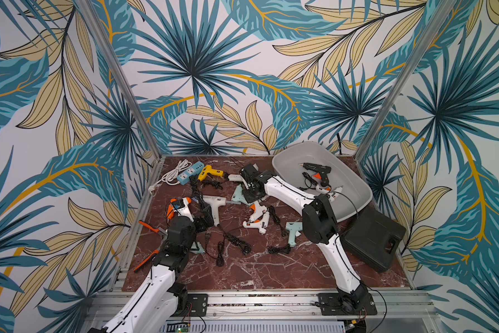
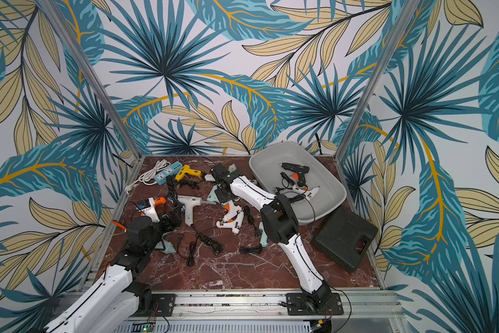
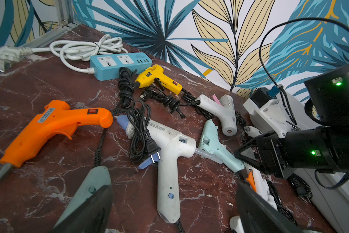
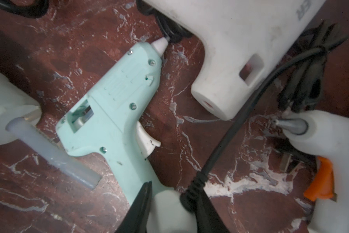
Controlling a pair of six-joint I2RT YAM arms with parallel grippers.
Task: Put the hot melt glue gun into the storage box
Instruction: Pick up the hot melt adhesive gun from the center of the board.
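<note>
Found the right hand [image 4: 171, 213] clenched on the butt of a white glue gun [image 4: 113, 113], one black finger [image 4: 141, 207] pressed against each side of the grip, the gun's black cord [image 4: 230, 131] leaving just beside the hand. Saw a mint glue gun lying flat on the marbled red surface [image 1: 257, 268], nozzle pointing away from the hand, trigger turned toward a large white glue gun [image 4: 230, 60], a clear glue stick [image 4: 52, 153] just beside its rear. Placed it, in both top views, near the middle of the surface and outside the storage box [image 1: 355, 207], set along the far right side with a black glue gun [image 1: 317, 167] inside. Noted the left hand [image 3: 172, 187] released, fingers spread wide, hovering over the grip of another white glue gun [image 3: 169, 153], grasping nothing.
</note>
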